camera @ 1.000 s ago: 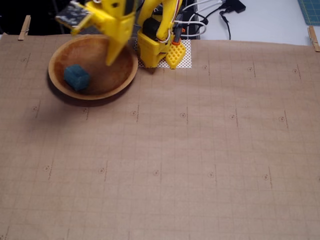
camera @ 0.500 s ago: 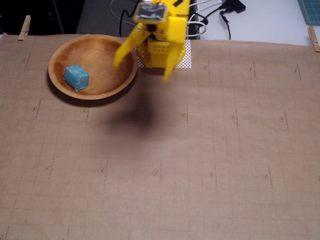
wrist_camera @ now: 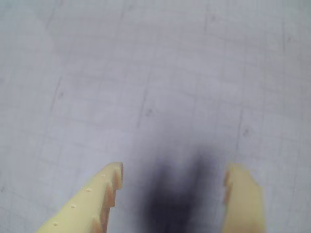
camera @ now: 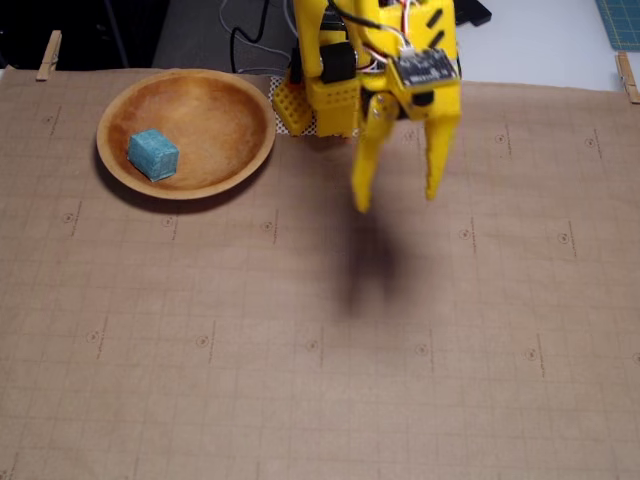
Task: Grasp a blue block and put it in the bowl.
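Note:
The blue block [camera: 153, 154] lies inside the wooden bowl [camera: 243, 105], on its left part, at the upper left of the fixed view. My yellow gripper [camera: 397, 200] hangs open in the air well to the right of the bowl, above the paper, with nothing between its fingers. In the wrist view the gripper [wrist_camera: 172, 177] shows two spread yellow fingertips [wrist_camera: 109, 182] over bare gridded paper with a dark shadow between them; neither block nor bowl appears there.
Brown gridded paper [camera: 320, 350] covers the table, held by wooden clothespins [camera: 48, 55] at the far corners. The arm's yellow base [camera: 325, 100] stands at the far edge beside the bowl, with cables [camera: 450, 30] behind it.
The arm has swung from over the bowl to the right and toward the middle of the paper. The block stays lying in the bowl. The jaws stay spread.

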You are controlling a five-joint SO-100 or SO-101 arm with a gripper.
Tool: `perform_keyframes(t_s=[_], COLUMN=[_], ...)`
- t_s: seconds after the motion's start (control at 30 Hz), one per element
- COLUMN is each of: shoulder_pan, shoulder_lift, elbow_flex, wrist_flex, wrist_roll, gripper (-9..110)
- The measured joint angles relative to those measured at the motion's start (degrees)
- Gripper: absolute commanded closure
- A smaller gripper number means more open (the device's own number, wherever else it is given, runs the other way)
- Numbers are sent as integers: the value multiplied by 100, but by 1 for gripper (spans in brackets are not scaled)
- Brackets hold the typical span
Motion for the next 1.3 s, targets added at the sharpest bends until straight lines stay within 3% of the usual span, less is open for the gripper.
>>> perform_keyframes(t_s=[0.43, 0.87, 1.3], shoulder_pan=[-97, 1819, 2232], shoulder_lift=[-9, 211, 2364], elbow_flex=[1600, 3630, 6161], wrist_flex=[-2470, -4509, -5669], wrist_roll=[0, 0, -510], gripper=[104, 105, 104])
